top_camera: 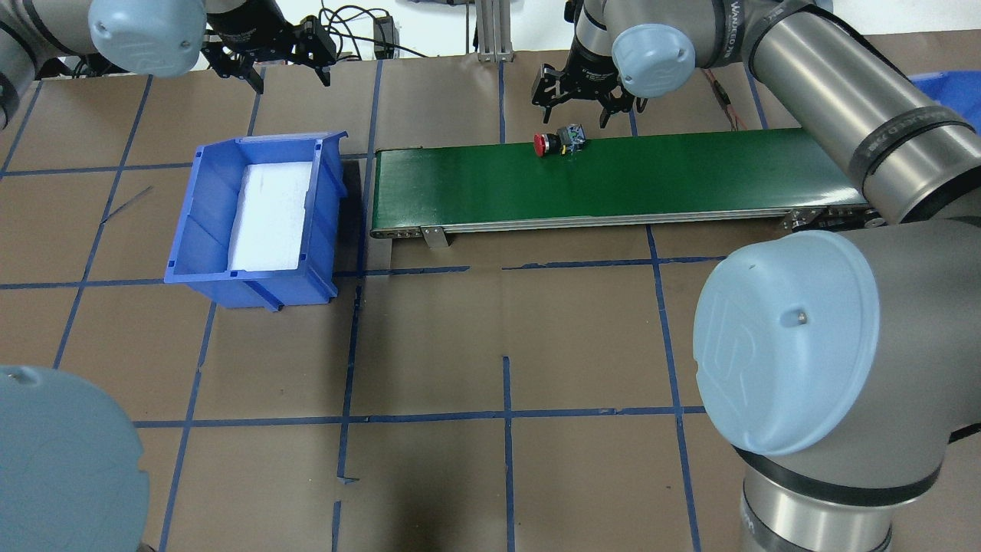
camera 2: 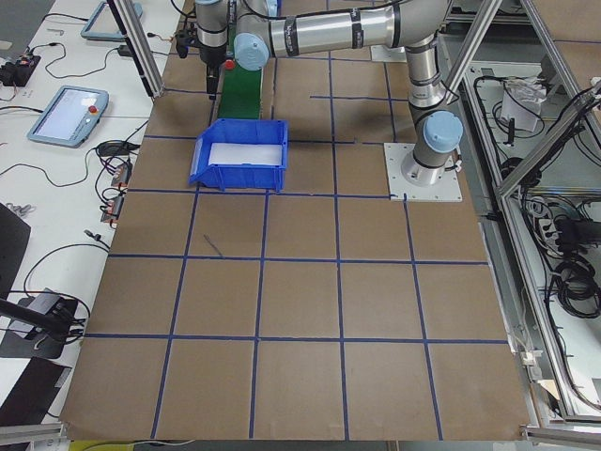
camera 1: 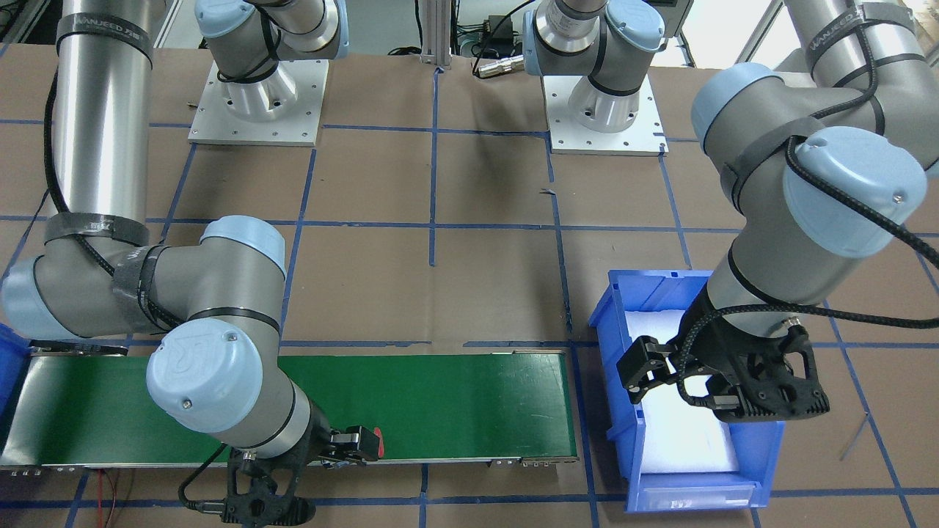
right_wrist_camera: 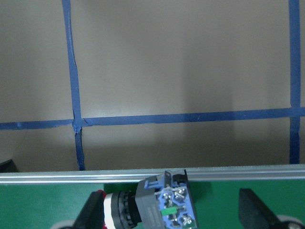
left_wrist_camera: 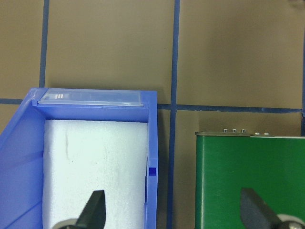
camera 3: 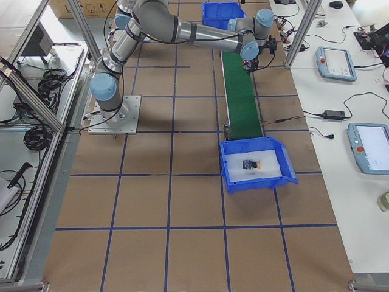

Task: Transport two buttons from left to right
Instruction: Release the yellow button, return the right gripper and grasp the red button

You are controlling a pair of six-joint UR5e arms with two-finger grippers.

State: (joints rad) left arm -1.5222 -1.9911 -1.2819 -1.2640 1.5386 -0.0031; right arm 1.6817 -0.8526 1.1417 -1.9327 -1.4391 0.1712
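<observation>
The red-capped button lies on its side on the green conveyor belt, near the belt's far edge. My right gripper hangs open just above it. In the right wrist view the button sits between the two spread fingers. The yellow-capped button rests on white foam in the near blue bin of the exterior right view. My left gripper is open and empty, hovering high above the belt-side edge of the left blue bin, whose white foam pad shows no button.
The belt runs between the left bin and a second blue bin at the right end. Both arms' white base plates sit on the taped brown table. Desks with tablets and cables border the table.
</observation>
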